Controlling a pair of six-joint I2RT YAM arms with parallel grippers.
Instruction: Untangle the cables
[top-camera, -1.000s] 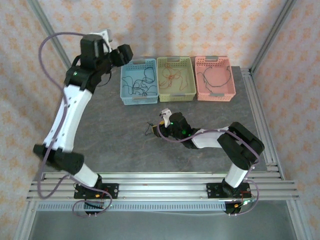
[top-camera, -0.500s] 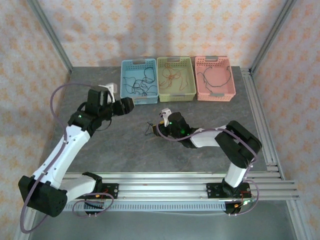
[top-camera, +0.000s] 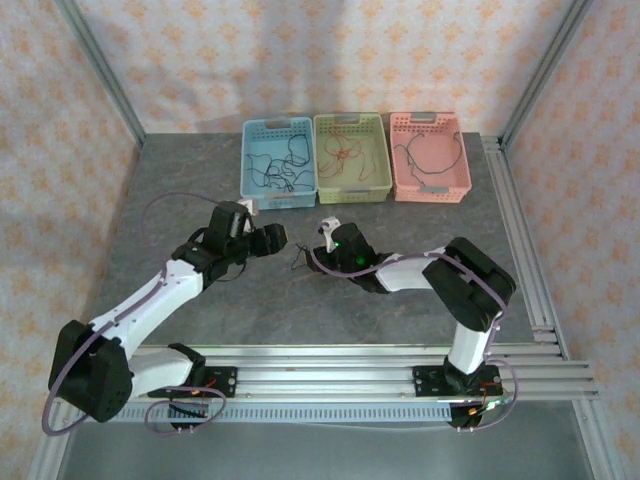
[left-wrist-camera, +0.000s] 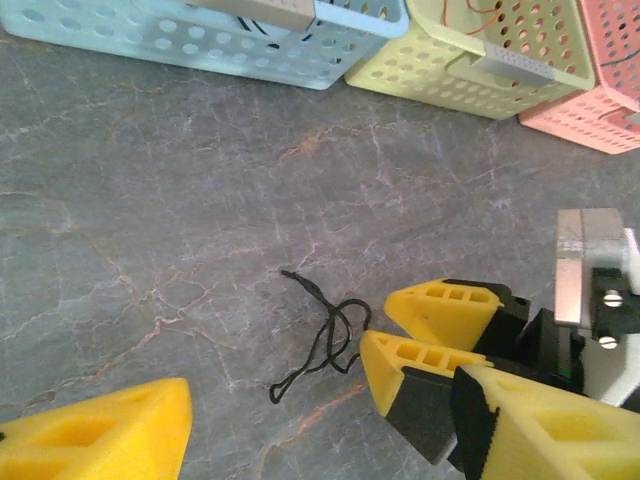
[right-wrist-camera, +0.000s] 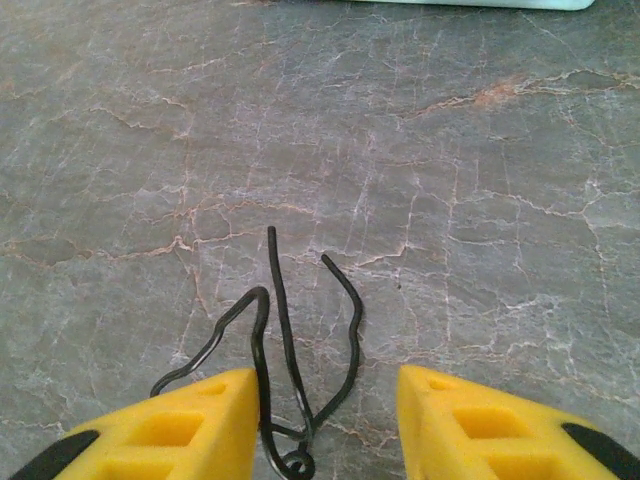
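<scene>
While the thin black wire (right-wrist-camera: 272, 270) is lying loose on the grey marbled tabletop (top-camera: 200, 210), between the two arms and well short of the baskets, the right gripper (right-wrist-camera: 325, 375) is straddling it. Its yellow fingers (right-wrist-camera: 180, 420) are parted, with the strands running up the gap and nothing pinched yet. Opposite, the left gripper (top-camera: 277, 238) is moving in part open and empty, aimed at the same tangle.

This looks like the pin-and-pull step. To do it well, the right fingers should be biting one strand near the small eyelet, not the whole bundle, and low against the table. The left should be taking the free tail and drawing away gently; a hard pull is likely tightening the loops instead of opening them.

The right wrist camera is giving separate strands and that little eyelet, while overhead it is all reading as a dark smudge. The left wrist camera is offering the crossing loops just beside the right fingertips, with the tail pointing toward the pale blue perforated plastic basket (left-wrist-camera: 150, 45). Overhead is supplying the layout, with the blue basket, the yellow-green perforated basket (top-camera: 353, 196) and the pink perforated basket (top-camera: 432, 196) sitting in a row at the far side.
</scene>
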